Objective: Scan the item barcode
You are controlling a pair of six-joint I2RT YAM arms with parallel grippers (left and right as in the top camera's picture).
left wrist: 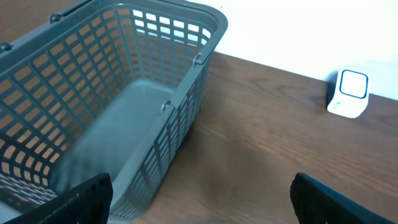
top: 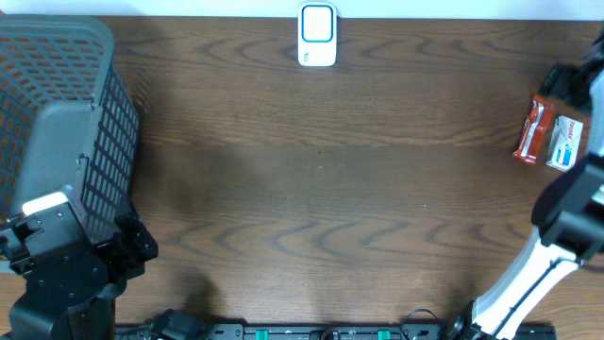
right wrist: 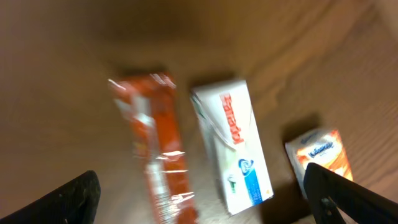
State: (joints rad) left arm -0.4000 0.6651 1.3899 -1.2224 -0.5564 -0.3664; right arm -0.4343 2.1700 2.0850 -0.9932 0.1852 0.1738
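Looking at the right wrist view, the right gripper is wide open and holding nothing. One finger sits at the lower left of the frame and the other at the lower right. It hangs over three items lying on the table. An orange packet is left of centre, a white box with red lettering and a blue patch is just beside it, and an orange tissue pack is a bit apart at the right. That view is blurry, so I can't make out a barcode on any of them.

From overhead, the packet and box are side by side at the right edge, partly under the right arm. The white and blue scanner stands at top centre, well apart from them.

The left gripper is spread open and empty too, at the lower left of the overhead frame. It's next to the grey basket, which takes up the upper left. Its own camera sees the basket on the left and the scanner at the upper right.
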